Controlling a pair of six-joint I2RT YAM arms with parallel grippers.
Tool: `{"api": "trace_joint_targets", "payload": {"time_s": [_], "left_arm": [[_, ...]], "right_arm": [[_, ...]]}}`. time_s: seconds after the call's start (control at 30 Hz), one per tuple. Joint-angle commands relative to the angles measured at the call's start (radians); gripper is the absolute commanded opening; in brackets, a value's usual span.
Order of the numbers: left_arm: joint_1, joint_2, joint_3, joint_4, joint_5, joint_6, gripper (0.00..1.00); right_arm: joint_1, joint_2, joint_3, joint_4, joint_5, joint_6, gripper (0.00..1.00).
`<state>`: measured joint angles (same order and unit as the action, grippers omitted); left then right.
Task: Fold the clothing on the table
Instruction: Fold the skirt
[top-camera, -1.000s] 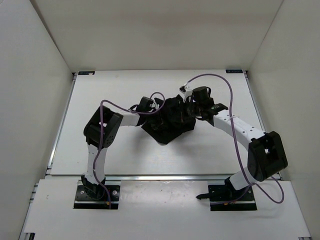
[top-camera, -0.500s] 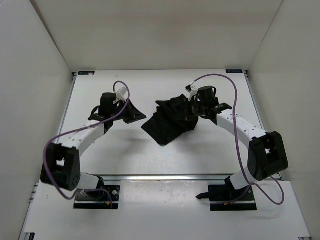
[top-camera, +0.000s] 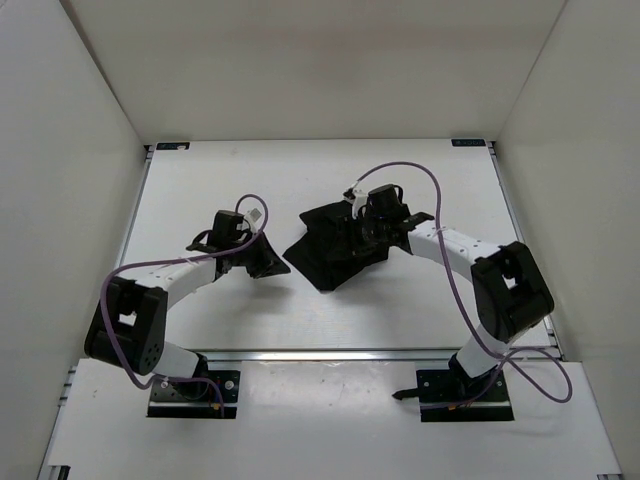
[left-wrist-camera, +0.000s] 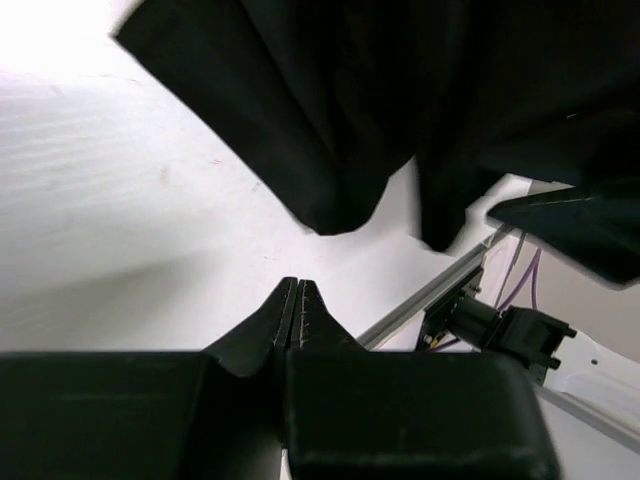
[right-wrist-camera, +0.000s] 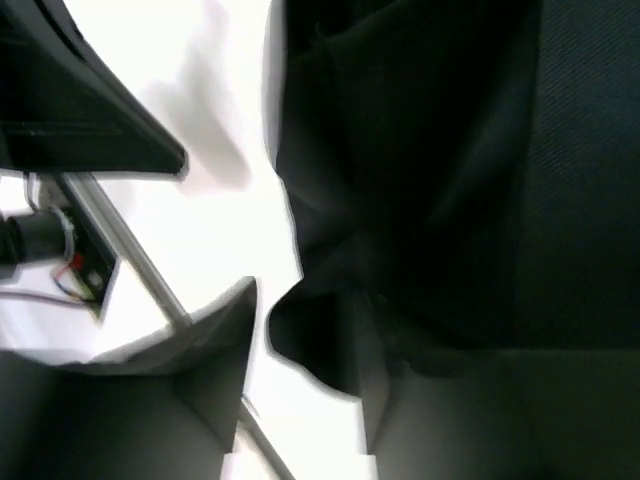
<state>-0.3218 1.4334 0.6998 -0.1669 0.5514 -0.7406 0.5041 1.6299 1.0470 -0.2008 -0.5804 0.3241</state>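
One big white table (top-camera: 200, 310) with metal rail edges, boxed in by plain white walls (top-camera: 320, 70) on three sides, so the whole scene is pretty much white. One piece of clothing (top-camera: 322, 258), a black bunched-up heap, sits a bit right of the table's middle, with folds and flaps hanging past each other in the left wrist view. Two arms: the left arm (top-camera: 170, 275) bends in from the left, and the right arm (top-camera: 470, 250) reaches in from the right. Two grippers: the left gripper (top-camera: 278, 266) is just beside the heap's left edge, with its fingers (left-wrist-camera: 290, 310) pressed together on nothing. The right gripper (top-camera: 358, 235) is down on top of the fabric, and that wrist view is blurry, but its fingers stand partly open. Two purple cables (top-camera: 420, 175) loop along the arms.
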Motion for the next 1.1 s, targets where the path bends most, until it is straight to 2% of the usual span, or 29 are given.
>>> {"api": "trace_joint_targets", "payload": {"time_s": [0.0, 0.1, 0.17, 0.27, 0.33, 0.37, 0.43, 0.47, 0.5, 0.53, 0.63, 0.73, 0.8, 0.83, 0.9, 1.07], "left_arm": [[0.026, -0.034, 0.004, -0.019, -0.016, 0.035, 0.00], [0.047, -0.040, 0.010, -0.028, -0.015, 0.040, 0.00], [0.055, -0.033, 0.015, -0.036, -0.015, 0.052, 0.00], [0.066, -0.013, 0.059, -0.051, -0.011, 0.067, 0.00], [0.058, -0.004, 0.099, -0.046, -0.013, 0.058, 0.00], [0.056, -0.002, 0.118, -0.033, -0.007, 0.047, 0.00], [0.049, 0.002, 0.136, 0.022, 0.014, 0.021, 0.00], [0.043, 0.005, 0.151, 0.042, 0.036, 0.008, 0.00], [0.041, 0.010, 0.167, 0.079, 0.050, -0.024, 0.00], [0.032, 0.016, 0.184, 0.114, 0.068, -0.048, 0.00], [-0.016, 0.038, 0.222, 0.225, 0.090, -0.095, 0.00], [-0.074, 0.093, 0.247, 0.318, 0.105, -0.130, 0.00], [-0.095, 0.134, 0.212, 0.441, 0.137, -0.189, 0.00], [-0.106, 0.154, 0.192, 0.546, 0.145, -0.235, 0.00], [-0.137, 0.186, 0.146, 0.653, 0.131, -0.262, 0.00], [-0.181, 0.303, 0.202, 0.581, 0.137, -0.208, 0.00]], "right_arm": [[-0.006, 0.044, 0.007, 0.020, -0.079, 0.012, 0.45], [0.004, 0.041, 0.022, 0.020, -0.098, 0.001, 0.54], [0.001, -0.019, 0.028, 0.035, -0.076, 0.007, 0.65], [-0.042, -0.096, 0.053, 0.031, -0.073, 0.021, 0.71], [-0.067, -0.149, 0.065, 0.031, -0.018, 0.015, 0.68], [-0.088, -0.188, 0.052, 0.040, 0.016, 0.018, 0.56], [-0.143, -0.235, 0.006, 0.102, 0.057, 0.032, 0.24], [-0.162, -0.245, -0.011, 0.121, 0.048, 0.036, 0.17], [-0.202, -0.233, -0.034, 0.123, 0.033, 0.039, 0.04], [-0.232, -0.208, -0.033, 0.110, 0.025, 0.038, 0.00], [-0.253, -0.134, -0.024, 0.074, -0.016, -0.002, 0.00], [-0.251, -0.073, -0.030, 0.122, -0.065, -0.014, 0.00], [-0.263, -0.030, -0.031, 0.181, -0.177, 0.016, 0.00], [-0.266, 0.002, -0.022, 0.192, -0.200, 0.026, 0.00], [-0.254, 0.056, 0.028, 0.190, -0.223, 0.003, 0.00], [-0.229, 0.223, 0.125, 0.172, -0.251, -0.037, 0.00]]}}
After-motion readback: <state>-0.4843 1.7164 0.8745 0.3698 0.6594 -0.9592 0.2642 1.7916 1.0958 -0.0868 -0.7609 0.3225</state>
